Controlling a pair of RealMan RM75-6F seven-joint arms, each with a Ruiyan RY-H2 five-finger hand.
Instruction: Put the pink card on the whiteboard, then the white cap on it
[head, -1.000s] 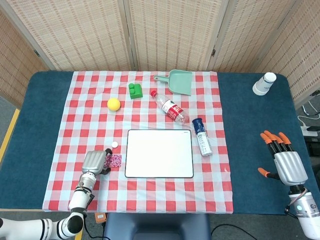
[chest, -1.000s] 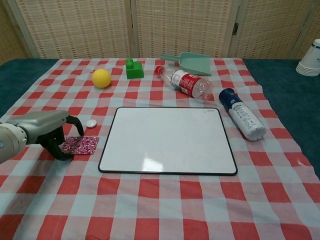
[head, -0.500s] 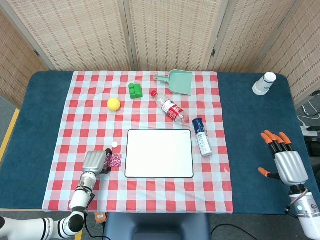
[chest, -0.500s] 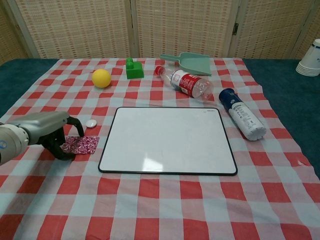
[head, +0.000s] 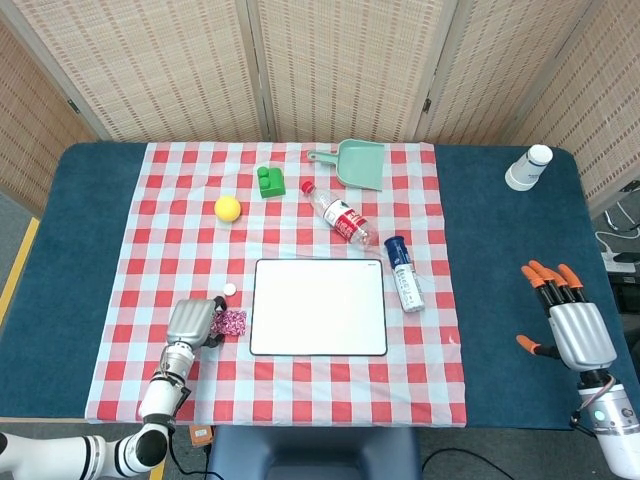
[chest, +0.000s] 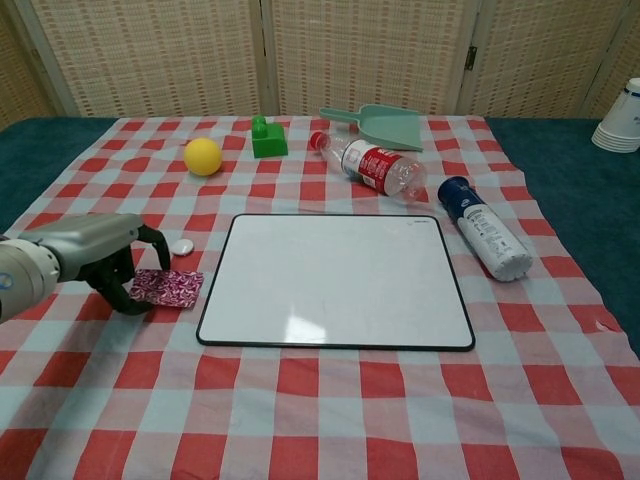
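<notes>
White board: the flat white rectangular whiteboard with a dark rim (chest: 335, 282) is seen bare in both views; nothing has been placed on it, so neither step of the task is judged done.
Left hand: the grey left hand (chest: 95, 255) is arched over the left end of the card, its dark fingers (chest: 128, 293) curled down to the cloth at the card's edge. The card is pinched between them.
Right hand: the right hand with orange fingertips (head: 566, 315) is held well apart at the far side above the blue table cover, fingers spread, nothing grasped.
Pink card: the small pink patterned card (chest: 170, 287) is seen held in the left hand's fingers, starting to lift off the red-and-white checked cloth, just beside the whiteboard's left edge and not yet on it.
White cap: the small round white cap (chest: 182, 246) is left untouched on the cloth, just behind the card, near the board's left edge.
Remaining: both placements, card first, are judged outstanding.
</notes>
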